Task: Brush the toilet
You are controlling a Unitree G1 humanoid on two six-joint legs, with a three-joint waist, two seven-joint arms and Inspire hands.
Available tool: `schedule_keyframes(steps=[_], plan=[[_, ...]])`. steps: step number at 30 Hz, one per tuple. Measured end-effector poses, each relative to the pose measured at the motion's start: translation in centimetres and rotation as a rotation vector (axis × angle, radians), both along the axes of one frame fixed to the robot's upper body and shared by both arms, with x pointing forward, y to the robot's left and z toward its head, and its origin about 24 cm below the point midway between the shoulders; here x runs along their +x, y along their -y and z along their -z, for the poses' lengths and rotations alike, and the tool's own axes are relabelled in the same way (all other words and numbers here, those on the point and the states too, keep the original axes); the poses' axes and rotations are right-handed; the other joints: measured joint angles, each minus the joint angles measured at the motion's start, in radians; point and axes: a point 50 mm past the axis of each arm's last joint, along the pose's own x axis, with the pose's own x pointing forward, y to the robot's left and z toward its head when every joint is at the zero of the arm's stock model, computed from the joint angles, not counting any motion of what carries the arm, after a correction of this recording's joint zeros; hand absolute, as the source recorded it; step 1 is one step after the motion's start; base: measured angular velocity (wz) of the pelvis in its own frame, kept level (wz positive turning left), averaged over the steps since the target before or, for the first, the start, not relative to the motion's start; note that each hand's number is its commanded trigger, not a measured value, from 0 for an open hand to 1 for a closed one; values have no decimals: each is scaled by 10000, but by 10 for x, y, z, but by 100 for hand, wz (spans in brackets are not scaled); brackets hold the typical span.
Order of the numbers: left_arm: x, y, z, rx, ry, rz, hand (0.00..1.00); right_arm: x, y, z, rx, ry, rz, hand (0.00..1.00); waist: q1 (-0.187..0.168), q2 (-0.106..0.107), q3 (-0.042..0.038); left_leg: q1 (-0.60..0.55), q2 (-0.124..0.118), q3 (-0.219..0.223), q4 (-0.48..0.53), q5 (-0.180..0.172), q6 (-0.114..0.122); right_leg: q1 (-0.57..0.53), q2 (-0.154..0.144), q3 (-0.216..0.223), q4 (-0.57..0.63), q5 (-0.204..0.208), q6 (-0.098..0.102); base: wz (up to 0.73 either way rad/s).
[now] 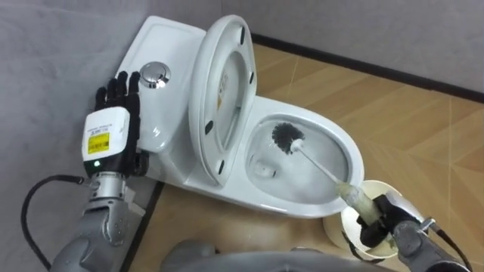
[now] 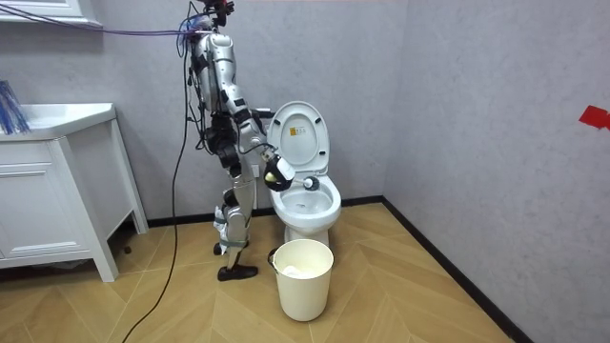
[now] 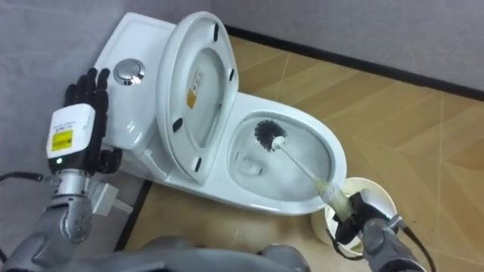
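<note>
White glazed porcelain all over, so figure on hard, slick surfaces: the toilet [image 1: 175, 162] has its seat [image 1: 214, 83] flipped upright against the tank [image 1: 162, 41], with a round chrome flush button [image 1: 155, 73] on top. The toilet brush [image 1: 318, 162] slants in from the lower right. Its dark, bushy bristle head [image 1: 286, 137] sits down inside the bowl [image 1: 355, 160] against the far wall, on a skinny white shaft that thickens into a cream handle. The right hand [image 1: 378, 219] has its fingers curled tight round that handle, just past the bowl's front rim. The left hand [image 1: 125, 113] is held up beside the tank, fingers straight, holding nothing, and I can't tell if it touches the porcelain. My guess is the brush is light, with a stiff plastic shaft that could flex a bit if you lean on it and springy bristles that flick water. The fat handle end looks like the place to grab, since lower down it's thin and probably slippery. A cream bin [image 2: 303, 286] stands on the wood herringbone floor [image 1: 378, 98] right by the bowl's front.
</note>
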Motion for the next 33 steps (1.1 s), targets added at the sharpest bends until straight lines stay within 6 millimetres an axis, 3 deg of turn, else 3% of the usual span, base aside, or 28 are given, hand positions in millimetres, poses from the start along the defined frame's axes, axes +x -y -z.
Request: schedule_keyframes(steps=[4, 9, 17, 19, 22, 23, 27, 33], plan=[[2, 5, 6, -136, -717, 336, 0, 6, 0, -2, -120, 28, -377, 100, -37, -96, -37, -48, 6, 25, 18, 7, 9, -87, -8, -6, 60, 0, 0, 0], [8, 8, 9, -90, -1203, 616, 0, 11, 0, -4, -255, -184, -761, 100, -10, -55, -47, -514, 0, -3, 313, 8, 10, -549, -27, -43, 260, 4, -11, -1], [36, 13, 4, -233, -942, 1090, 0, 40, 10, -17, -1027, 77, -1388, 100, 215, 232, 40, -1649, -3, -12, 818, 38, 50, -1696, -115, -45, 899, 25, -50, 0], [51, 16, 0, -96, -643, 1284, 0, 56, 14, -26, -1393, 364, -1680, 100, 289, 384, 125, -2199, -1, -13, 1117, 79, 62, -2209, -146, -85, 1147, 59, -109, 2], [66, 13, -9, -303, -267, 1310, 0, 75, 17, -37, -1751, 671, -2064, 100, 302, 448, 167, -2867, 0, 16, 1507, 114, 71, -2946, -240, -57, 1695, 40, -150, -1], [74, 12, -15, -459, -36, 1297, 0, 83, 19, -43, -1963, 858, -2341, 100, 333, 440, 225, -3195, -16, 21, 1668, 141, 79, -3312, -321, -73, 1967, 17, -189, 0], [98, 17, -35, -592, 749, 1458, 0, 94, 31, -56, -2875, 1029, -2929, 100, 559, 368, 357, -4183, -46, 92, 2178, 189, 91, -4387, -477, -96, 2641, -39, -286, 0], [123, 20, -67, -500, 2077, 1932, 0, 107, 42, -72, -4103, 927, -3838, 100, 821, 341, 433, -5806, -19, 77, 2812, 410, -27, -5958, -630, -279, 3266, -22, -510, 4]])
